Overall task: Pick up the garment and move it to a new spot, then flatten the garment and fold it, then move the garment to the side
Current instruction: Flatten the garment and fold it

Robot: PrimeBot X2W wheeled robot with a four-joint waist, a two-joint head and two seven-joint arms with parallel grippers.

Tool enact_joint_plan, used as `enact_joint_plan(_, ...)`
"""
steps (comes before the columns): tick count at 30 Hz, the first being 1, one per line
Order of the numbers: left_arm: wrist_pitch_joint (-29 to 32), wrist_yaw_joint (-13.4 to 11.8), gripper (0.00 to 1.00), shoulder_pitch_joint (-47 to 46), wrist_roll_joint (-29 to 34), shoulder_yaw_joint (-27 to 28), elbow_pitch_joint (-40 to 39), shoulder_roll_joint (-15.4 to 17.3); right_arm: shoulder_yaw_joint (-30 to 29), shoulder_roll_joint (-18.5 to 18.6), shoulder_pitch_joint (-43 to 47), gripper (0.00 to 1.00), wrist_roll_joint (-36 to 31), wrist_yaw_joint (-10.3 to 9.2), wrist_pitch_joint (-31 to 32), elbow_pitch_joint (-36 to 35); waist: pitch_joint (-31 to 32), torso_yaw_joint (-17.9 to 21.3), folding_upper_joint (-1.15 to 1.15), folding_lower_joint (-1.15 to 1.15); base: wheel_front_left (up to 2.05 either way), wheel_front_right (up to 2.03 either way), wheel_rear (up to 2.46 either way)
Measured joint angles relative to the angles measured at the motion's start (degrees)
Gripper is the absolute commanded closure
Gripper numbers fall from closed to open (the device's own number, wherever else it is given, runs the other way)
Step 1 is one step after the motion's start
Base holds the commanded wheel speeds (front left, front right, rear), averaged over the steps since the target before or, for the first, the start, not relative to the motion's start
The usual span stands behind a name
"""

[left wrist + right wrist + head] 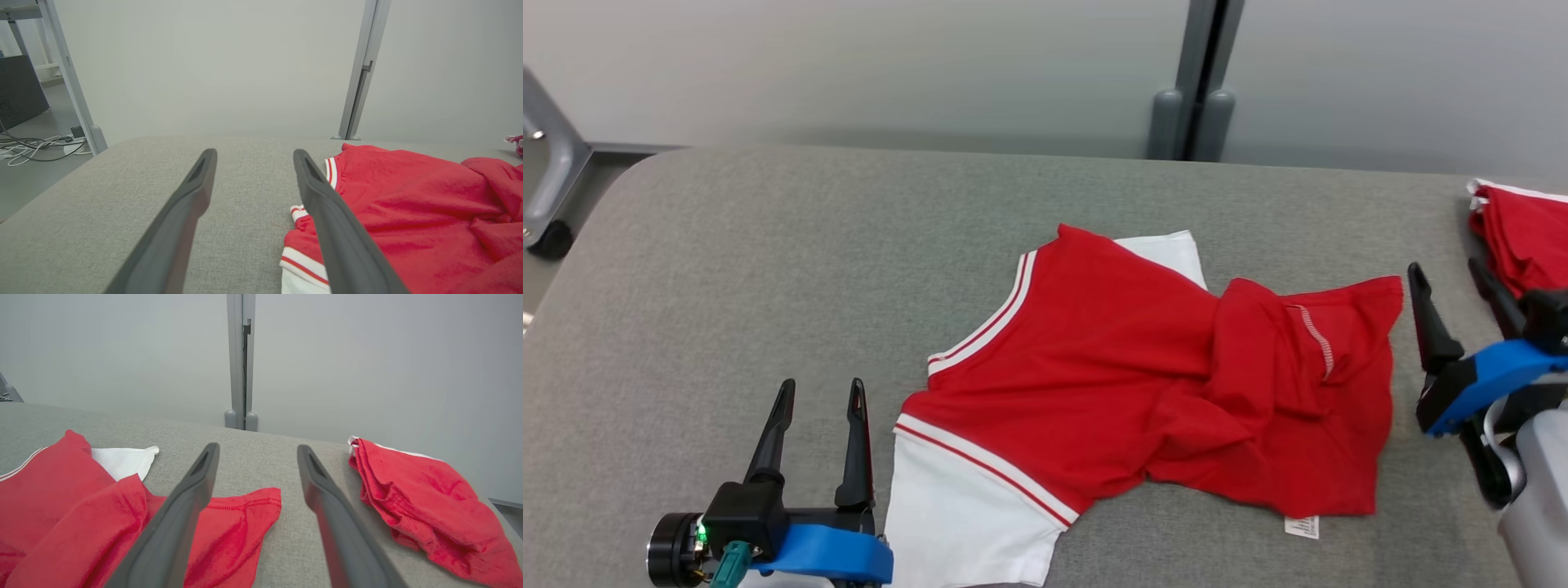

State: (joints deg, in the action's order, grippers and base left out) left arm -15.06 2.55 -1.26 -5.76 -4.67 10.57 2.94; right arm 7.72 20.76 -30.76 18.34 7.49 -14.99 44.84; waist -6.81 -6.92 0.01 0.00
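Note:
The garment (1127,384) is a red T-shirt with white sleeves and red-and-white trim, lying rumpled across the middle of the grey table (768,269), its hem end bunched to the right. My left gripper (821,392) stands open at the lower left, just beside the near white sleeve (964,514), nothing between its fingers. In the left wrist view the garment (408,212) lies right of the open left gripper (253,157). My right gripper (1445,278) is open at the right, just past the hem. The right wrist view has the garment (81,498) left of the right gripper (257,451).
Another red garment (1523,233) lies folded at the table's far right edge, also seen as a red bundle (425,506) right of my right fingers. A grey post (1196,90) stands behind the table. Cables (32,147) lie on the floor to the left.

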Motion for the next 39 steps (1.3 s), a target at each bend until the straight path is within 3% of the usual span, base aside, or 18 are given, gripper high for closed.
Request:
enact_joint_plan(10,0.0,0.3,0.0,2.0,0.7,2.1,0.1,0.0,-5.4,-6.0,16.8,0.0,-3.8,0.0,0.0,-21.3,2.8,4.2,0.0,0.0,0.0,0.0,0.0)
enact_joint_plan(18,0.0,0.6,0.0,3.5,1.3,3.4,0.6,0.0,-7.0,-11.5,28.6,0.0,-5.8,0.0,0.0,-31.3,5.2,5.8,0.0,0.0,0.0,0.0,0.0)
enact_joint_plan(26,0.0,0.9,0.0,4.0,1.3,3.7,1.3,0.0,-7.7,-15.2,35.8,0.0,-6.7,0.0,0.0,-34.4,5.9,5.8,0.0,-0.01,0.0,0.0,0.0)
enact_joint_plan(34,0.0,1.5,0.0,4.2,2.6,3.9,2.3,0.0,-7.4,-16.0,35.7,0.0,-7.2,0.0,0.0,-34.5,5.6,6.8,-0.01,-0.01,0.0,0.0,0.0)
enact_joint_plan(39,0.0,2.5,0.0,-1.0,3.3,3.3,3.5,0.6,-7.1,-15.9,34.4,0.0,-7.3,0.0,0.0,-34.8,4.2,7.4,-0.01,0.01,0.0,0.0,0.0)
